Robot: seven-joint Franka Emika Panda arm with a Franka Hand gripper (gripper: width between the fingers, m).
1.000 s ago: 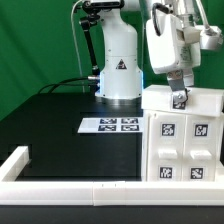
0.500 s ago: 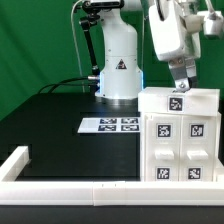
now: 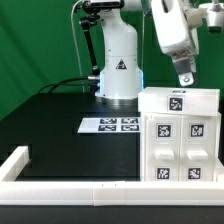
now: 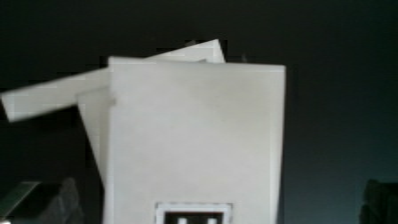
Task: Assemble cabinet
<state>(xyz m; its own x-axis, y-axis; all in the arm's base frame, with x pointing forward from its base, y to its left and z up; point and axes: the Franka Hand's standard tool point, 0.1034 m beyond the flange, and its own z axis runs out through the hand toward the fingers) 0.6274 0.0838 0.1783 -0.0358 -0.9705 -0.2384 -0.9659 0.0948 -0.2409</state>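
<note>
White plastic, the cabinet (image 3: 178, 135) stands upright at the surface's (image 3: 60, 125) near corner on the exterior view's right, directly below the end effector (image 3: 185, 82), which hangs just above its tagged top. Its fingers are spread; the marker board (image 3: 109, 125) lies just beside the cabinet, nothing between

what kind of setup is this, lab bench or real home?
Most likely a lab test bench. A green backdrop hangs behind a black table, a marker board lies flat on it, and the white cabinet carries printed square tags. A white border rail fences the front edge.
</note>
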